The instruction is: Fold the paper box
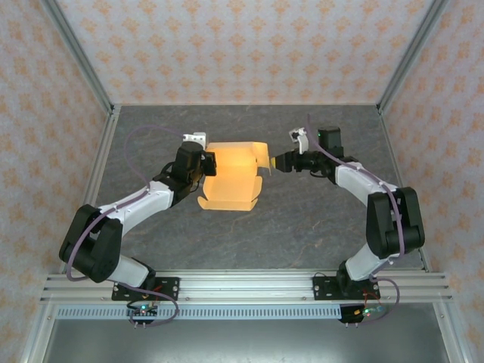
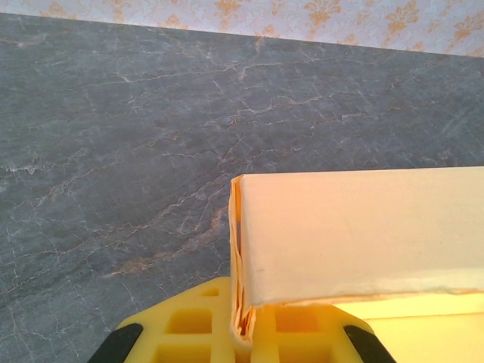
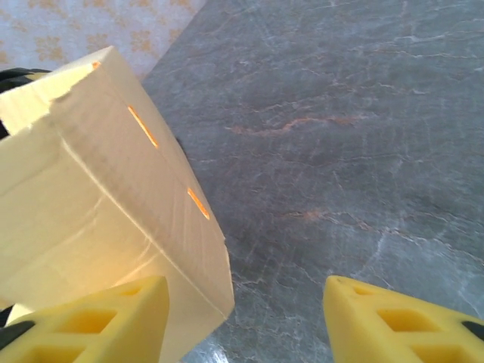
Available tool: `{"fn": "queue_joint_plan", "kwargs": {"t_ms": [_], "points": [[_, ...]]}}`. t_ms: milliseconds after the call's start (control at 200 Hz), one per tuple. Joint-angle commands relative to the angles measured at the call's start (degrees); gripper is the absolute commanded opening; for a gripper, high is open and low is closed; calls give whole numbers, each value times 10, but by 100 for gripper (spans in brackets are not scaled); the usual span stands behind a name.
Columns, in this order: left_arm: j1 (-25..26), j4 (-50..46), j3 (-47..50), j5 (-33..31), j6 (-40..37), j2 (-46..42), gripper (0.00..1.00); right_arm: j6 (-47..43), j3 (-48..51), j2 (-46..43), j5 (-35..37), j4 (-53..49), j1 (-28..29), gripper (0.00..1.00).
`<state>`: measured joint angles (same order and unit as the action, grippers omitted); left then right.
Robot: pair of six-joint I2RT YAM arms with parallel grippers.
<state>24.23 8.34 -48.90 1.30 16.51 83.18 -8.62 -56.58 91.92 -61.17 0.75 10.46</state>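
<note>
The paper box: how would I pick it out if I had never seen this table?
Look at the dark grey marbled table between the patterned walls. Near its middle, between the left arm and right arm, lies the paper box. It is the only orange-yellow card there, partly folded with one side raised.

A robot test cell in a lab: two arms (image 1: 128, 208) bolted to an aluminium rail (image 1: 249, 283) edging a grey stone-look tabletop (image 1: 302, 219), enclosed by metal-framed wallpapered panels (image 1: 242, 45).

Open tabletop (image 1: 249, 242) on near side of paper box (image 1: 231, 178), also behind it. Blocked left and right by left tool (image 1: 204, 169) and right tool (image 1: 274, 162).
</note>
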Motion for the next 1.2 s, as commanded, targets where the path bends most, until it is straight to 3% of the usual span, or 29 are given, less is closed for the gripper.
{"fn": "queue_joint_plan", "kwargs": {"t_ms": [0,520,1191], "points": [[-3,-3,-1,8,5,-8,0,-9,-29,15,-56,11,4,54],[-3,-9,-7,11,2,-6,0,-42,-53,19,-68,-39,34,45],[-2,-26,-18,15,0,5,0,-77,-72,27,-98,-78,44,46]]}}
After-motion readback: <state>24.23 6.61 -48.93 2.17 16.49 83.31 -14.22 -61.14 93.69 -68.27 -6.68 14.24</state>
